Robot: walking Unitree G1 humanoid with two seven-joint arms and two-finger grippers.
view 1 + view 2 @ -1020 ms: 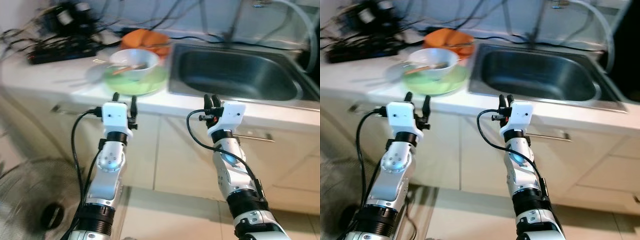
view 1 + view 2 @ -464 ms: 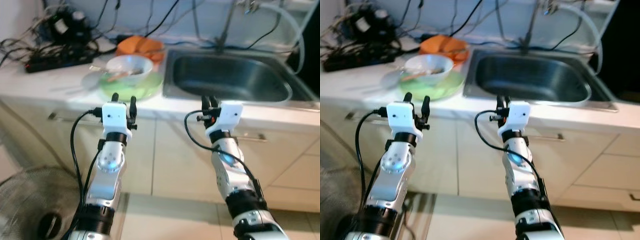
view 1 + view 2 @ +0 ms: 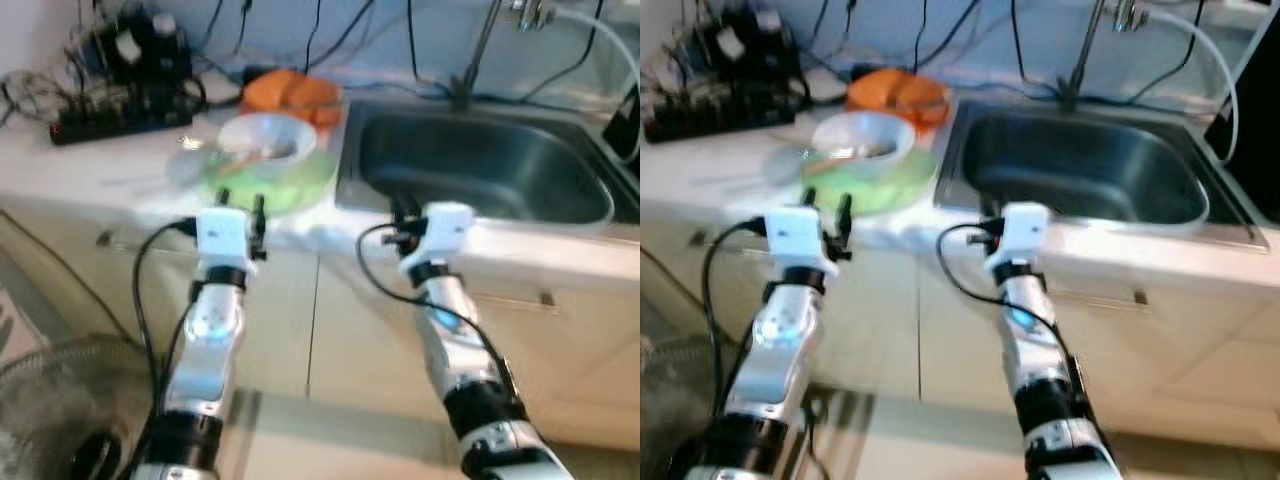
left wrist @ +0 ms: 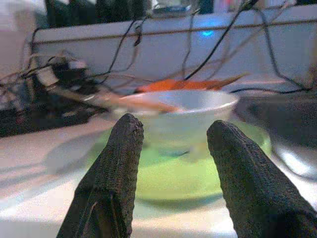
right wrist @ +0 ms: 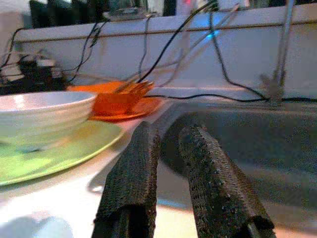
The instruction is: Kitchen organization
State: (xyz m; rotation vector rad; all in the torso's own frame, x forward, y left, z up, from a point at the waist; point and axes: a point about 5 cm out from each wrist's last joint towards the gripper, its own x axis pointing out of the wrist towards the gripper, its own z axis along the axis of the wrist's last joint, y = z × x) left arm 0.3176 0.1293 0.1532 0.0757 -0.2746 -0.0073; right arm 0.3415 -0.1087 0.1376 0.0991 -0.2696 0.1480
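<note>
A: What colours sit on the pale white countertop (image 3: pixel 90 165)?

B: A round light-green plate (image 3: pixel 300 185) with a white ceramic bowl (image 3: pixel 265 135) on it, the bowl's side faintly ribbed. Behind them lies an orange dish (image 3: pixel 295 90). A black power strip (image 3: pixel 110 118) and black cables (image 3: pixel 925 30) run along the bluish-white wall.

A: And the basin?

B: The steel sink (image 3: pixel 1080 165) is dark grey inside with a bright silvery rim. The cupboard fronts (image 3: pixel 290 330) below are cream.

A: The robot's parts?

B: Silver arms with white wrist blocks. The left gripper (image 4: pixel 171 139) and right gripper (image 5: pixel 166 144) have black fingers with a fine dotted texture.
</note>
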